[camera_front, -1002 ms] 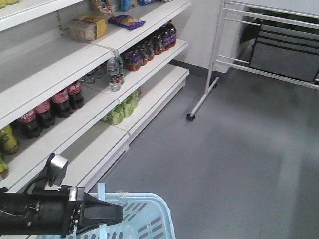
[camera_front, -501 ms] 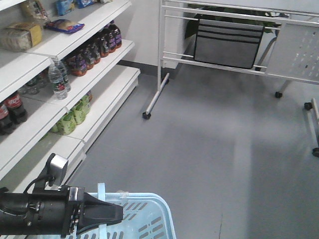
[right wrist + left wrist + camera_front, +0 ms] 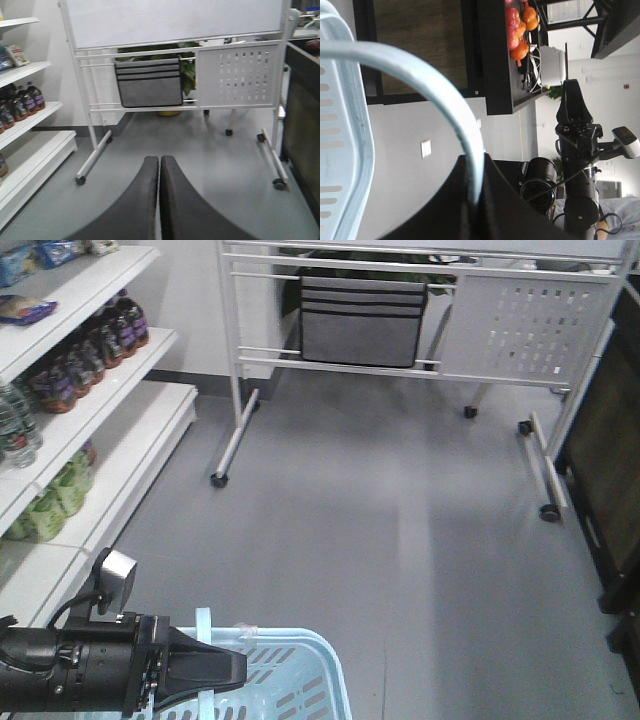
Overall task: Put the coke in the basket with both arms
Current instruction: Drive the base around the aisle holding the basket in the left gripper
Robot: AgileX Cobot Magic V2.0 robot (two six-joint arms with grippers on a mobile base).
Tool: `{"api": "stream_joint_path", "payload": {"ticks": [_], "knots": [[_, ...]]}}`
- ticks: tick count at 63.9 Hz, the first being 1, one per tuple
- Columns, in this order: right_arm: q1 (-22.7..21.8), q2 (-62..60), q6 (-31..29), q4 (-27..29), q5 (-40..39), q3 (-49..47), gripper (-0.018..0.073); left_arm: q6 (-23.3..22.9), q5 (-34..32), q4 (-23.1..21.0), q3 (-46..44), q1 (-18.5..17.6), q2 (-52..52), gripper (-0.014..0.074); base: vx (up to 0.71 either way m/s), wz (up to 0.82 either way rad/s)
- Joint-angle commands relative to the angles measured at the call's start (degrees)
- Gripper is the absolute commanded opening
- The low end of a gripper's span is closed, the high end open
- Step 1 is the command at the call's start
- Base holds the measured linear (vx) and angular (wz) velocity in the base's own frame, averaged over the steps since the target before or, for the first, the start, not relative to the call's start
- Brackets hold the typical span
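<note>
My left gripper (image 3: 235, 668) sits at the bottom left of the front view, shut on the pale blue handle (image 3: 203, 625) of the light blue basket (image 3: 300, 680). In the left wrist view the handle (image 3: 440, 85) curves down between the two black fingers, and the gripper (image 3: 475, 160) is clamped on it; the basket's rim (image 3: 355, 130) is at the left. My right gripper (image 3: 159, 161) is shut and empty, pointing over the grey floor. It does not show in the front view. No coke bottle is in view.
White shelving (image 3: 120, 440) at the left holds dark purple-labelled bottles (image 3: 95, 345), water bottles (image 3: 15, 435) and green bottles (image 3: 55, 500). A wheeled white rack (image 3: 235, 390) with a grey pocket organiser (image 3: 362, 322) stands ahead. A dark cabinet (image 3: 610, 470) is at the right.
The view has swung to the right: the shelves slid left and the coke bottles left the frame. The dark cabinet came in. The left gripper still holds the basket handle.
</note>
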Motion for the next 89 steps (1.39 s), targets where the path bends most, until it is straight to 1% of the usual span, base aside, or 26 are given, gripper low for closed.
{"api": "stream_joint_path", "payload": {"ticks": [1,48,89], "knots": [[-0.1,-1.0,-0.3,-0.4,-4.3,0.6,-0.0005,0.3,4.5,-5.8,-0.7,-0.2,-2.0,-0.0006,0.03,-0.32],[-0.1,-1.0,-0.3,-0.4,-4.3,0.6,-0.0005,0.3,4.5,-5.8,-0.7,-0.2,-2.0,-0.0006,0.06,-0.29],[-0.1,-1.0,-0.3,-0.4,-4.3,0.6,-0.0005,0.3,4.5,-5.8,-0.7,-0.2,-2.0,-0.0006,0.17,0.03]]}}
